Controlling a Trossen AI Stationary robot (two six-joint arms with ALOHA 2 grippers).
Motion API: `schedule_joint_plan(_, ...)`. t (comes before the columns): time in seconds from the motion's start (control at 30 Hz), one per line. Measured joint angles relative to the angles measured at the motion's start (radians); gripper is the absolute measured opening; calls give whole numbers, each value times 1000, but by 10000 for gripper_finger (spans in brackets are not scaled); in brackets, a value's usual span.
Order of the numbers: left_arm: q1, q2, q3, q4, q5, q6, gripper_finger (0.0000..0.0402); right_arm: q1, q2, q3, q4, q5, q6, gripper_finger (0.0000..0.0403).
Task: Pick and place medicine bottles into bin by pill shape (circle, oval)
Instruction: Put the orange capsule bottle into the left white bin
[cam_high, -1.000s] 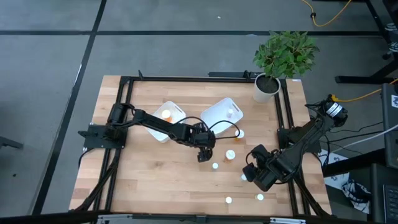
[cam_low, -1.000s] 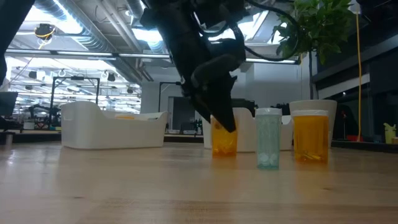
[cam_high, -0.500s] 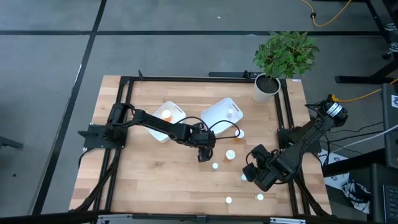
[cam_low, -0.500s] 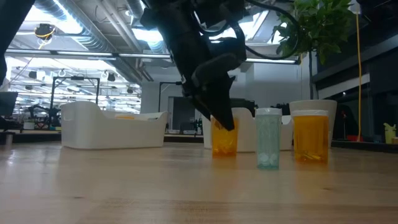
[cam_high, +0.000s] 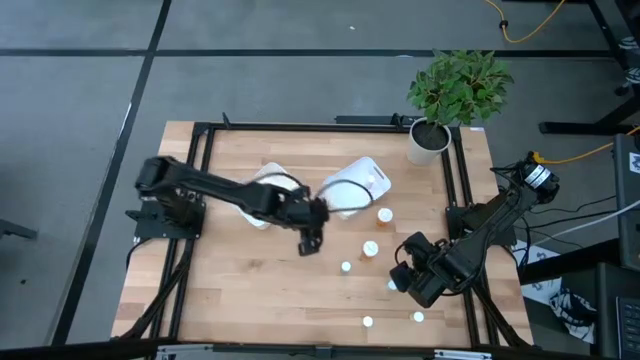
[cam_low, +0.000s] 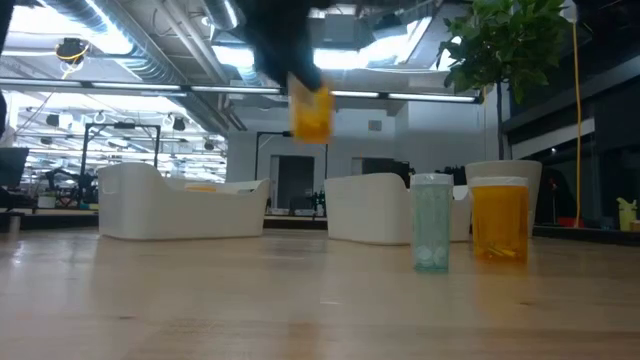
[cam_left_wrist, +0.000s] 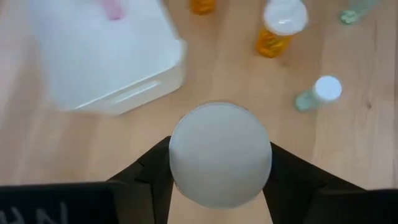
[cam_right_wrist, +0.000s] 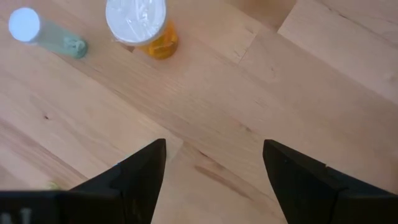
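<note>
Left wrist view is showing the left gripper (cam_left_wrist: 219, 163) clamping an orange bottle (cam_low: 311, 112); only its white cap (cam_left_wrist: 220, 163) is visible there, sitting squarely between the two dark fingers (cam_left_wrist: 144, 177), one on each side. Low view is showing that bottle hanging in the air, clear of the table (cam_low: 200, 300), orange body below the dark arm, blurred. High view is putting the left gripper (cam_high: 309, 238) just in front of the two white bins, between the left bin (cam_high: 262, 192) and the right bin (cam_high: 356, 182), over bare wood.

Right gripper (cam_right_wrist: 214, 163) is sitting with fingers spread wide, holding nothing, low over the table near the front right; high view is placing it (cam_high: 410, 280) beside a small pale bottle at its edge.

Remaining bottles are standing loose on the table: an orange one with a white cap (cam_high: 370, 248), a pale green one (cam_high: 346, 267), one by the right bin (cam_high: 385, 214), two near the front edge (cam_high: 368, 322) (cam_high: 418, 317). Low view is showing the green bottle (cam_low: 431, 222) and an orange bottle (cam_low: 498, 218) upright side by side. One orange bottle is lying in the left bin (cam_high: 267, 184); something pink is lying in the right bin (cam_left_wrist: 112, 9).

Potted plant (cam_high: 445, 95) is standing at the table's far right corner.

Writing: a few white letters on the dark housing at the left wrist picture's edge, cut off, not readable. No bottle label is legible.
</note>
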Motion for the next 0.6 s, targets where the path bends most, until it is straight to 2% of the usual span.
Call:
schedule_joint_plan(0.27,32,-163,-12,-312,-133,-112,177,0,0,0,10,0,2,270)
schedule_joint_plan(0.5,111,-211,-229,-238,-125,-114,177,0,0,0,10,1,3,270)
schedule_joint_plan(0.6,142,-240,-299,-150,-106,-107,177,0,0,0,9,1,3,270)
